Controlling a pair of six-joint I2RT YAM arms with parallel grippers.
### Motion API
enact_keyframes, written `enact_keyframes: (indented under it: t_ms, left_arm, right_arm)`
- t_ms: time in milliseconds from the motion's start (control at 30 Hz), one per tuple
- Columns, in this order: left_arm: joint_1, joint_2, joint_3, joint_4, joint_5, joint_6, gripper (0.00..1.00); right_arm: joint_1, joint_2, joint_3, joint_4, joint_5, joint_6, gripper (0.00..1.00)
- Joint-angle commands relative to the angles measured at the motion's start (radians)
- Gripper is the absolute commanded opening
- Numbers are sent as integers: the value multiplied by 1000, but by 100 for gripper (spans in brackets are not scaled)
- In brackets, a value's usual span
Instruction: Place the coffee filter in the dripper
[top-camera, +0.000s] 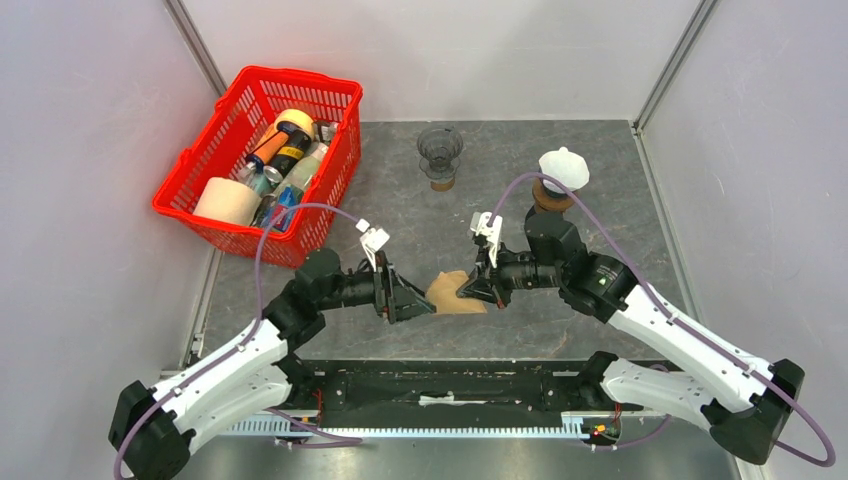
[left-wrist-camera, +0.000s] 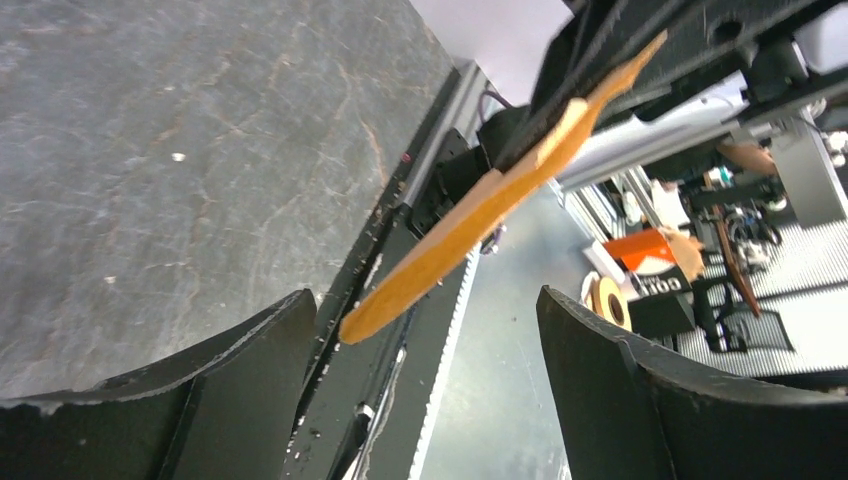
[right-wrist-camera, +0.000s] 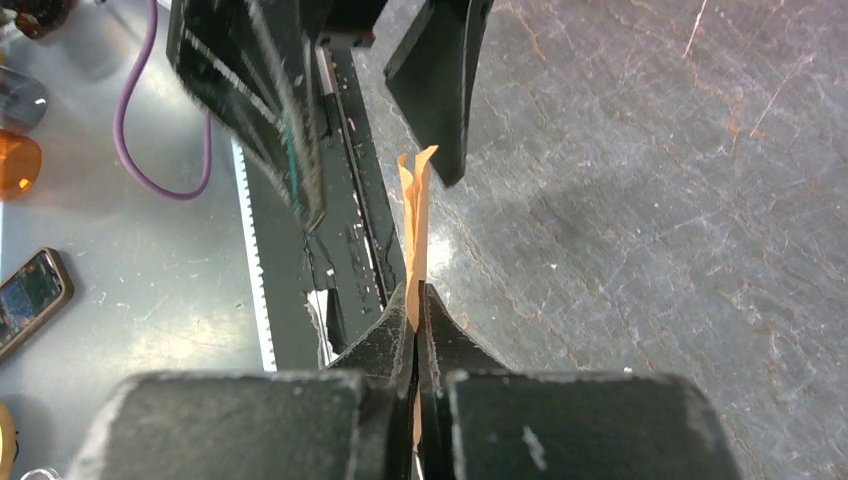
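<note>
The brown paper coffee filter (top-camera: 452, 292) hangs flat in the air over the middle of the table, near the front edge. My right gripper (top-camera: 470, 290) is shut on its right side; in the right wrist view the filter (right-wrist-camera: 413, 220) stands edge-on, pinched at the fingertips (right-wrist-camera: 417, 300). My left gripper (top-camera: 425, 300) faces it from the left, open. In the left wrist view the filter's free corner (left-wrist-camera: 480, 210) reaches in between the two wide-apart fingers (left-wrist-camera: 422, 305) and touches neither. The dark see-through dripper (top-camera: 440, 155) stands on a brown base at the back, apart from both arms.
A red basket (top-camera: 190, 205) with bottles, cans and tape rolls sits at the back left. A white fluted object on a brown ring (top-camera: 563, 172) stands at the back right, just behind the right arm. The black rail (top-camera: 450, 385) runs along the near edge.
</note>
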Motion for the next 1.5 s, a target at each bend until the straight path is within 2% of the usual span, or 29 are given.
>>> enact_keyframes:
  t_ms: [0,67,133,233,267,367,433,467,500,567,600,667,767,933,1033,1133,1267,1467]
  left_arm:
    - [-62,6,-8,128,90,76,87]
    - [-102,13,3,130,85,103,85]
    - [-125,28,18,126,56,114,75]
    - [-127,54,42,118,34,127,39]
    - [-128,61,46,122,34,133,33]
    - [-128,62,58,143,9,137,3]
    - [-128,54,68,147,-16,153,2]
    - [-128,50,79,133,-31,168,2]
    - [-128,46,96,106,-51,200,2]
    - [-129,39,144,11,-127,284,2]
    - [-129,42,168,-37,-180,333,2]
    - [-133,57,234,-147,-283,458,2]
    - [-141,115,349,-317,-440,641,2]
    - [-157,233,521,-471,-547,879,2]
    - [-176,279,596,-575,-515,1022,2]
    - [-187,315,662,-747,-371,1238,2]
    - [-193,356,724,-834,-337,1288,2]
    - [-204,405,746,-872,-313,1352,2]
  right_arm:
    - [-13,-16,62,76,-42,59,0]
    - [-16,-16,72,89,-47,79,0]
    - [-18,-20,74,106,-59,90,0]
    - [-24,-33,68,124,-36,112,0]
    - [-27,-41,65,130,-36,114,0]
    - [-33,-61,50,139,-45,123,0]
    - [-36,-67,43,135,-12,138,0]
    - [-37,-75,44,127,29,153,4]
    - [-38,-83,44,119,76,173,12]
    - [-38,-110,44,102,166,205,17]
    - [-38,-129,44,95,205,218,29]
    - [-38,-163,43,85,309,272,63]
    - [-38,-220,48,42,553,382,96]
    - [-39,-210,137,-186,937,653,97]
    - [-39,-157,195,-255,998,737,97]
    - [-38,-124,244,-241,936,612,97]
    - [-38,-126,275,-237,816,493,97]
    - [-38,-148,264,-226,529,350,97]
